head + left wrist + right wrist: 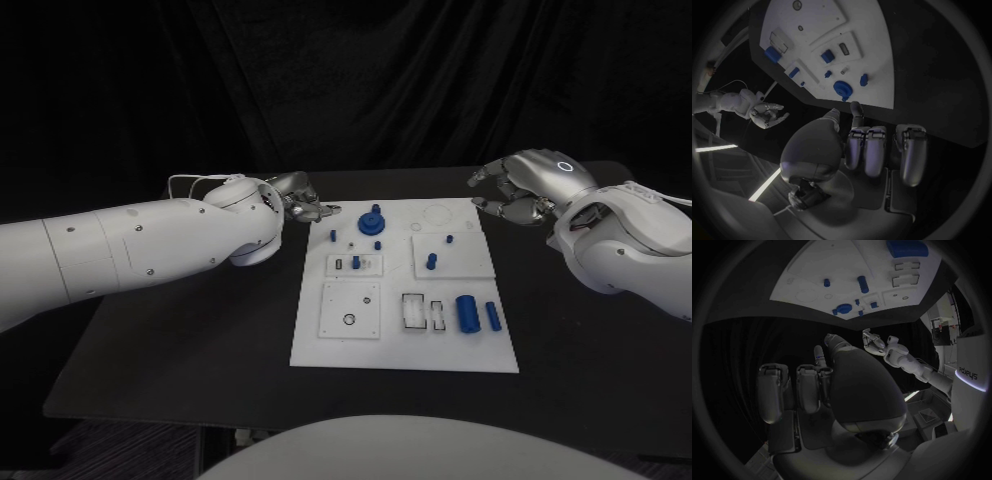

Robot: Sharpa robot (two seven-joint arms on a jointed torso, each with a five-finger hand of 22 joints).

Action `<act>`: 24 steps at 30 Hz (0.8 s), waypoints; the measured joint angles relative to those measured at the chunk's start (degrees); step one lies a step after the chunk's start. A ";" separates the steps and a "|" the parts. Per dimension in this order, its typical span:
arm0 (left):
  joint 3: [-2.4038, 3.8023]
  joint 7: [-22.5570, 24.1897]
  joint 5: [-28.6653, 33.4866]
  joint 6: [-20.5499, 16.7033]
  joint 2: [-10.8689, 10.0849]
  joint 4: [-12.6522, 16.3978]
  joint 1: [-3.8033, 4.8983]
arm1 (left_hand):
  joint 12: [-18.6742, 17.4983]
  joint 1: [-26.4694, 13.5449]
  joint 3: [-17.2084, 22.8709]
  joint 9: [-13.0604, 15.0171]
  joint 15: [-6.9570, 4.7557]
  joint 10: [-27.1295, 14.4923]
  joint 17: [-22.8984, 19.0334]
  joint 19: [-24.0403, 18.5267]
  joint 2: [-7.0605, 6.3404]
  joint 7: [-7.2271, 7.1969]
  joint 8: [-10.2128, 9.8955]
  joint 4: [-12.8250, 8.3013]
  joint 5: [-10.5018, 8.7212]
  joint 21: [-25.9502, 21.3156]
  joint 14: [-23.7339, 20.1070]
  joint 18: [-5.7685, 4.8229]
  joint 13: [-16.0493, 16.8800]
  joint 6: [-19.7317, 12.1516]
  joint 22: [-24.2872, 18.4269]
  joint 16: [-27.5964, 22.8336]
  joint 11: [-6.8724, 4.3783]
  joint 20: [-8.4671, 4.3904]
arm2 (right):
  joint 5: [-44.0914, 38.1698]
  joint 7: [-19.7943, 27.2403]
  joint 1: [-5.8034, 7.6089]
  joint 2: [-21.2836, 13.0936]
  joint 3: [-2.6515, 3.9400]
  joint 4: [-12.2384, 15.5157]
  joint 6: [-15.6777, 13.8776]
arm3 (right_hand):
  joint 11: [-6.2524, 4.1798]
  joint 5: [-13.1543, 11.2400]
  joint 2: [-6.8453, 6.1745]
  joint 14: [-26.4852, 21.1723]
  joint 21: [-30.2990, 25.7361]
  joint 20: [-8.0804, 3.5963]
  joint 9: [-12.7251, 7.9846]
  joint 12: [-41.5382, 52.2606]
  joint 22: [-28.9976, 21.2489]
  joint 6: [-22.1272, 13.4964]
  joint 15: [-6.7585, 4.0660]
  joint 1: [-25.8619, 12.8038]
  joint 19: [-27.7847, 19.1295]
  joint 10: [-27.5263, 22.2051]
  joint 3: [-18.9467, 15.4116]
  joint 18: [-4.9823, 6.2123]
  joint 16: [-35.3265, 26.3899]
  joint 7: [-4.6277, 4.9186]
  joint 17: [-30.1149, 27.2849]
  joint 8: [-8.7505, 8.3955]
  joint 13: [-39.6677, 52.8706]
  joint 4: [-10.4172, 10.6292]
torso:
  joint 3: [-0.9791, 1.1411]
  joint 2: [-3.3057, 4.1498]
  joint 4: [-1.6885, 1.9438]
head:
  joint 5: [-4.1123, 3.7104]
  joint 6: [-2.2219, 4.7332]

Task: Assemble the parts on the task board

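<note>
The white task board (325,345) lies in the middle of the table. A round blue part (372,222) stands near its far edge, with several small blue pegs around it, one of them a peg (431,262) on a raised square. A large blue cylinder (467,313) and a thinner one (493,316) lie near the board's right edge. My left hand (299,203) hovers just off the board's far left corner, fingers apart, holding nothing. Off the far right corner, my right hand (512,192) hangs loosely curled and empty. The left wrist view shows the left hand (854,145) short of the round part (842,89).
The black table (188,330) has free room on both sides of the board. A dark curtain closes the back. On the board's near half sit a ring recess (349,320) and rectangular slots (414,311).
</note>
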 measured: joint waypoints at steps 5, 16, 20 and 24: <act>0.00 -0.62 0.52 3.71 3.40 -5.39 0.10 | 0.00 0.00 -0.26 -0.05 0.00 0.00 0.00 0.00 0.00 0.21 -0.40 -0.06 -0.37 0.00 0.00 0.00 0.00 -0.21 0.00 0.00 0.00 0.00 | 0.00 0.00 0.00 0.02 0.00 -0.05 0.00 | 0.00 0.00 0.00 0.00 0.00 0.00 0.00 0.00 0.00 0.00 0.00 0.00 0.00 0.00 0.00 0.00 0.00 0.00 0.00 0.00 0.00 0.00 | -0.03 0.27 0.21 | -0.48 0.00; -0.03 -0.69 1.19 10.65 9.27 -14.24 0.09 | 0.00 1.48 -1.04 -2.83 0.00 0.01 0.00 0.00 0.12 0.42 -3.50 0.10 -0.67 0.00 0.00 0.00 0.00 -0.42 0.00 0.00 0.01 0.01 | 0.00 0.00 -0.01 0.13 0.00 0.07 0.00 | 0.00 0.00 0.00 0.00 0.00 0.00 0.01 0.00 0.04 0.00 0.00 0.00 0.00 0.00 0.16 0.00 0.00 0.00 0.00 0.00 0.00 0.16 | -0.16 0.73 0.25 | -1.05 0.00; -0.03 -0.59 1.30 12.09 10.25 -15.79 0.07 | 0.00 1.55 -1.03 -3.11 0.00 0.01 0.00 0.00 0.04 0.65 -3.72 0.09 -0.67 0.00 0.00 0.00 0.00 -0.19 0.00 0.00 0.01 0.01 | 0.00 0.01 -0.01 0.10 0.00 0.13 0.00 | 0.00 0.00 0.00 0.00 0.00 0.00 -0.04 -0.22 0.04 0.00 0.00 0.00 0.00 0.00 0.16 0.00 0.00 0.00 0.00 0.00 0.00 0.16 | -0.18 0.77 0.24 | -1.08 0.00; -0.04 -0.58 1.35 13.15 10.77 -16.65 0.06 | 0.00 1.70 -1.31 -3.54 0.00 0.01 0.00 0.00 -0.10 0.64 -4.16 0.28 -0.89 0.00 0.00 -0.01 0.00 -0.21 0.00 0.00 0.02 0.01 | 0.00 0.00 -0.01 0.09 0.00 0.14 0.00 | 0.00 0.00 0.00 0.00 0.00 0.00 -0.04 -0.22 0.04 0.00 0.00 0.00 0.00 0.00 0.16 0.00 0.00 0.00 0.00 0.00 0.00 0.16 | -0.16 0.77 0.21 | -1.14 0.00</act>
